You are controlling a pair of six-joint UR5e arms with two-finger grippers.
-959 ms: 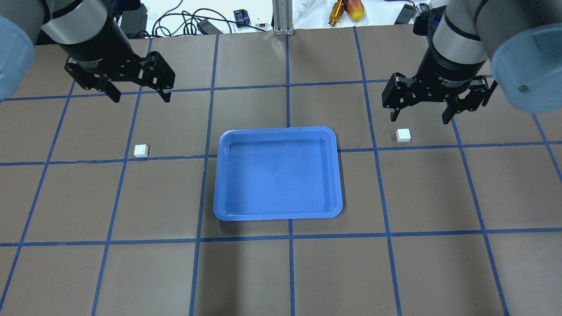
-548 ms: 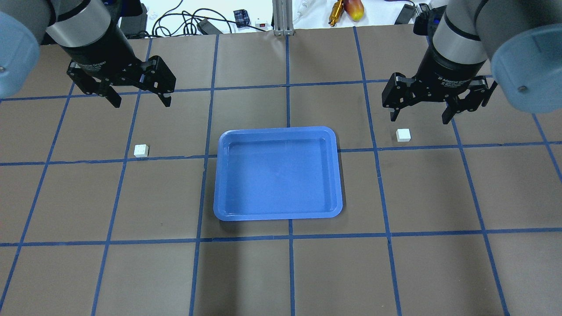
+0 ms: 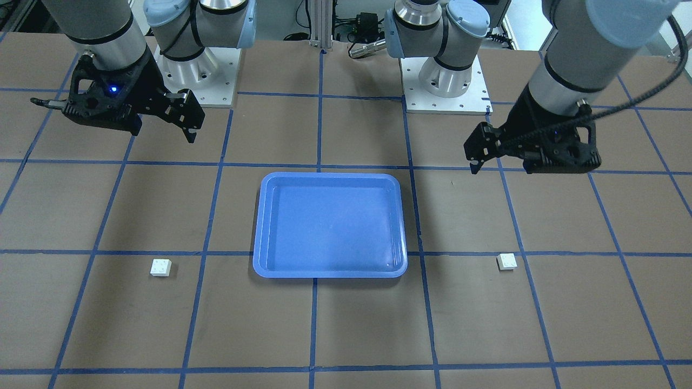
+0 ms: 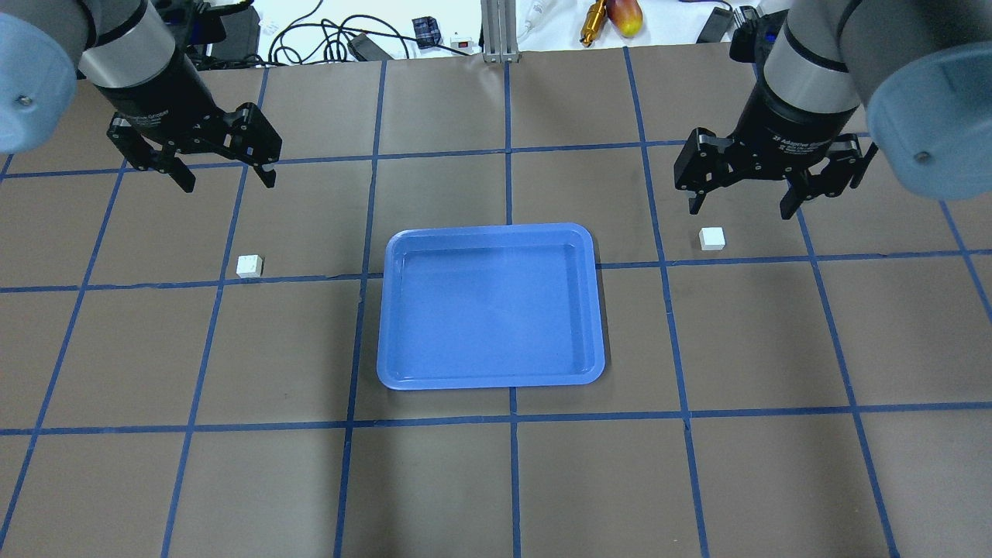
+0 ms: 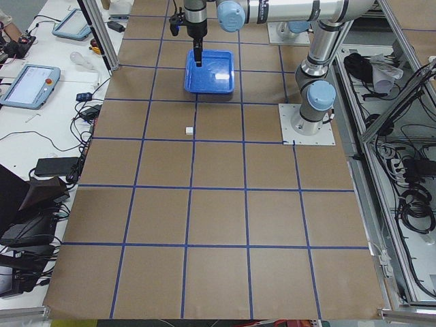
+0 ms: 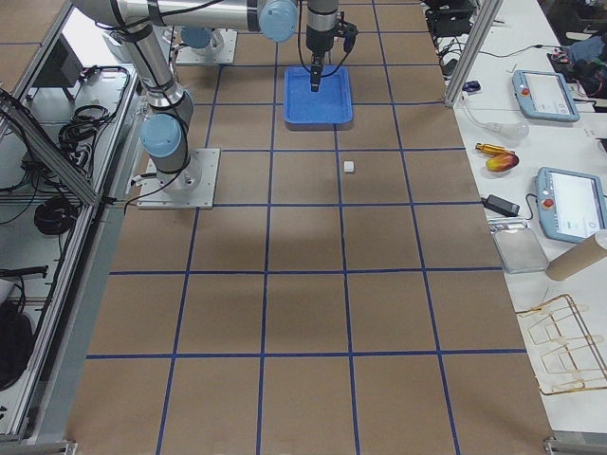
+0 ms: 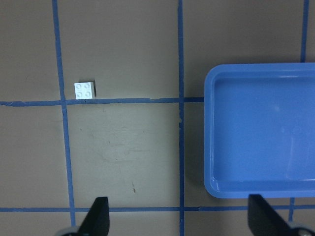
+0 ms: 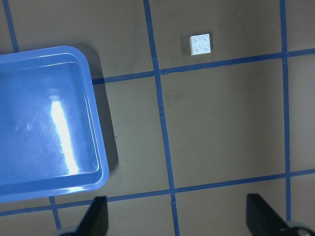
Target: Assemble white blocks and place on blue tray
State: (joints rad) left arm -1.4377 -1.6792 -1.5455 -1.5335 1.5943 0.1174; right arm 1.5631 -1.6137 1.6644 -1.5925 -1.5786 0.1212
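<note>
In the overhead view the left gripper (image 4: 229,184) and right gripper (image 4: 738,211) hang with jaws spread and empty; the left block (image 4: 249,266) and right block (image 4: 711,239) lie on the table (image 4: 496,480), one at each side of the blue tray (image 4: 496,227). The wrist views show each block studs up and well ahead, so the first reach is still to come: each arm must move ahead to its block, then descend.

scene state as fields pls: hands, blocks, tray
blue tray: empty, on table
left white block: on table, robot's left of tray, studs up
right white block: on table, robot's right of tray, studs up
left hand: open, empty, raised
right hand: open, empty, raised
assembly: not started, blocks apart
</note>
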